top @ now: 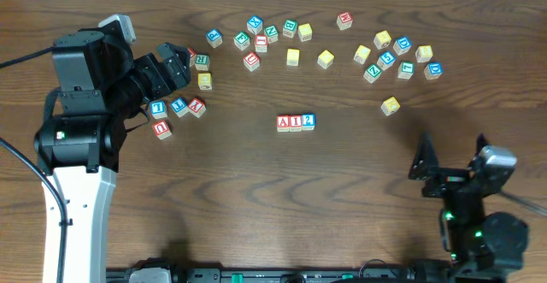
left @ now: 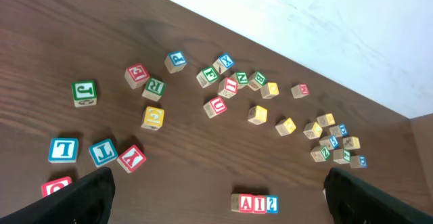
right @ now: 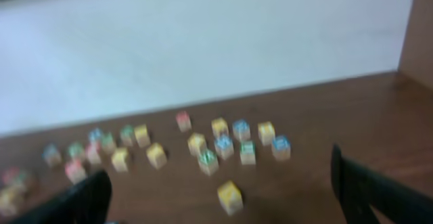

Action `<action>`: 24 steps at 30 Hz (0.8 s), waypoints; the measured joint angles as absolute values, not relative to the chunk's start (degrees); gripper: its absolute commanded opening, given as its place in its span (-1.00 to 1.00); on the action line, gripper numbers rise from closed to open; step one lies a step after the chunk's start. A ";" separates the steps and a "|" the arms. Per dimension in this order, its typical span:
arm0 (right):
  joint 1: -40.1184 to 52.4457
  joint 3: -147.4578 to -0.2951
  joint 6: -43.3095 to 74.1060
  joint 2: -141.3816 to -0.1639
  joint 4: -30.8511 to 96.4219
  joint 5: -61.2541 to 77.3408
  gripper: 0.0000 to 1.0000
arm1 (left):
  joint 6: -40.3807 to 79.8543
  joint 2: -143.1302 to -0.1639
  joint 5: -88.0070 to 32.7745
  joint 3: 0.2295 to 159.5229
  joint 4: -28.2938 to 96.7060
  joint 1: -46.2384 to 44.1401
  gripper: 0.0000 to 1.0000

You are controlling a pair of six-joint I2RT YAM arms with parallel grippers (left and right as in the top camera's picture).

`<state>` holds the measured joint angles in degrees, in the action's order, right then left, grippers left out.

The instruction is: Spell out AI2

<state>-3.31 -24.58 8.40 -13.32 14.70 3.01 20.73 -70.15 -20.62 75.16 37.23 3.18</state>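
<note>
**Left arm**, left of frame: white tapered lower link, black boxy joint housings, a grey cap at the top end, and one small green light on the round joint. Thin black cables run off the left edge.

**Right arm**, lower right: black throughout, with a silver-grey cap and two green lights low on the body.

**Left claw**: matte black fingers with blunt edges, in the lower corners of its wrist view.

**Right claw**: black fingers, blurred.

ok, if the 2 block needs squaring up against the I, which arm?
Right, probably. The 2 block ends the row on that side, bare table between it and the right fingers. Left fingers hover high over loose blocks.
</note>
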 measured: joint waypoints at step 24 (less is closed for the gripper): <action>-3.31 -0.45 8.01 -0.73 3.79 5.52 0.99 | 20.73 -70.15 -20.64 75.16 37.23 3.18 0.95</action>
<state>-3.31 -0.45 8.01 -0.73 3.79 5.52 20.73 -70.15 -20.64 75.16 37.23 3.18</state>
